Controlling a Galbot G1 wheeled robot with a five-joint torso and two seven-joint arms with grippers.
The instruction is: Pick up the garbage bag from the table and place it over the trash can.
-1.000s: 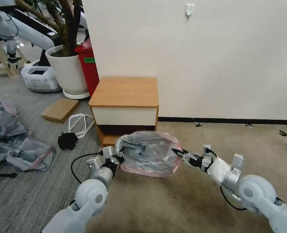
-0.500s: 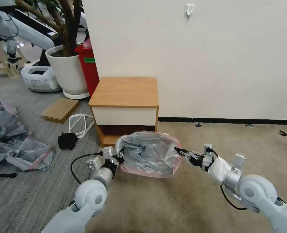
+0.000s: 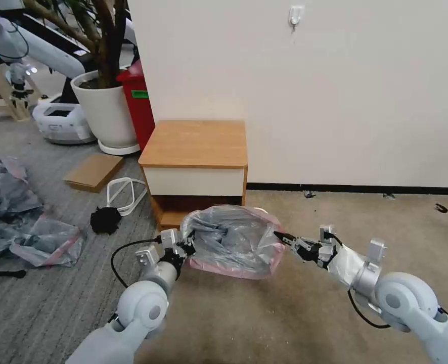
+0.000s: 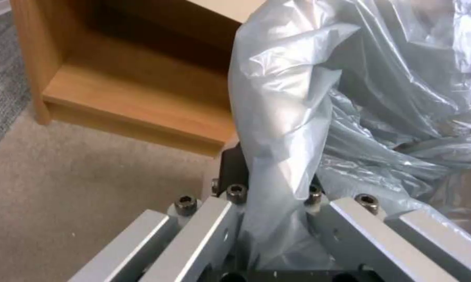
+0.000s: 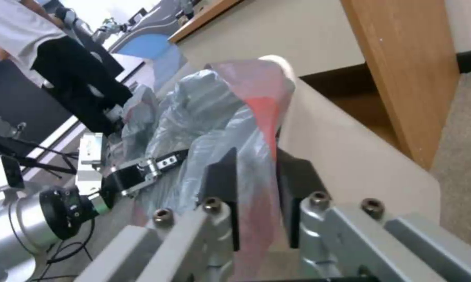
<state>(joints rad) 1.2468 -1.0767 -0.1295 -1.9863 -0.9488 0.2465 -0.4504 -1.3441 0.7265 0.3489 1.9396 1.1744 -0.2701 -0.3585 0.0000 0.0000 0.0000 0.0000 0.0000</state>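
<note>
Garbage bag (image 3: 231, 240), grey and crinkled with its pink-red band, is stretched between the two claws and draped over the trash can (image 5: 350, 156), whose cream wall lies just beside the right gripper's fingers. On the bag's left edge, the left gripper (image 3: 186, 247) is closed on a bunched fold of grey film that runs up between its fingers (image 4: 233, 172). On the opposite edge, the right gripper (image 3: 282, 236) is slightly open, with the pink-red band between its dark pads (image 5: 222, 176), with the table (image 3: 196, 144) standing just beyond both claws against the wall.
</note>
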